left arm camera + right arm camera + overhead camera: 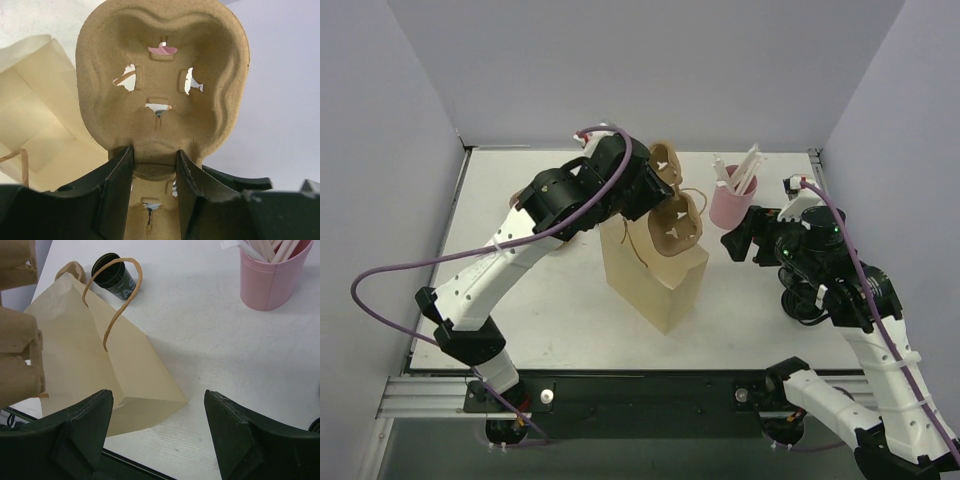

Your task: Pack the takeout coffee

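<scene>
Overhead view: the left gripper (650, 192) is clamped on the pulp cup carrier (676, 226) and holds it in the air right over the top of the paper bag (655, 285). The bag stands directly beneath the tool, so the coming move is probably a straight lowering. The carrier's long axis runs from the far side toward the near side, roughly along the bag's top edge. The right gripper (744, 242) hangs to the bag's right with its jaws spread and nothing in them, just beside the pink cup (730, 206) of straws (744, 168). Neither arm is plainly the nearer one. The white table (540, 300) is flat, with walls on three sides.

Left wrist view: both fingers (120, 175) pinch the carrier (160, 55) at its narrow waist. The body reaches straight out ahead of the jaws, in line with them. The bag (40, 115) shows to the left.

Right wrist view: the gripper (157, 396) stands wide and empty. The bag (120, 375) lies ahead and to its left, one handle (120, 295) arching up. How far the mouth gapes cannot be told. The carrier (17, 355) hangs at the far left. A black cup (112, 275) stands on the table (210, 340) beyond the bag, the pink cup (270, 282) ahead to the right.
</scene>
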Controlling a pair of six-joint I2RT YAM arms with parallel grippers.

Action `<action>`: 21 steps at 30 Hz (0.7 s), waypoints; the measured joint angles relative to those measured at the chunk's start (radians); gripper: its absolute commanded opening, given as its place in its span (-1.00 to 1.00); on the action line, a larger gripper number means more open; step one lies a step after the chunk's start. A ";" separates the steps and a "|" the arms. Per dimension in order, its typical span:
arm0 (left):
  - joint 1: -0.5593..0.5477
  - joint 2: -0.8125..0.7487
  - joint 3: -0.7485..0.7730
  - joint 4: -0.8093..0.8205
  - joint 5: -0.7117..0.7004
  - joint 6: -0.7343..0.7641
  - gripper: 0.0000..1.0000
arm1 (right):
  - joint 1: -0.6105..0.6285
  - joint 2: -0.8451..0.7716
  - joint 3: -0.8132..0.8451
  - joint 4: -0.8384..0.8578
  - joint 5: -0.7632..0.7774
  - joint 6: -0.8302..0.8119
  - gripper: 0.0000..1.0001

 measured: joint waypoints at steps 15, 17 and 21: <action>-0.068 -0.032 -0.076 -0.065 -0.181 -0.065 -0.54 | 0.000 0.020 0.032 -0.003 -0.015 -0.006 0.53; -0.068 -0.034 -0.083 -0.067 -0.193 -0.069 -0.54 | 0.000 0.049 0.050 0.012 -0.043 -0.005 0.54; -0.068 -0.040 -0.111 -0.069 -0.196 -0.070 -0.55 | 0.000 0.131 0.100 0.053 -0.086 -0.003 0.63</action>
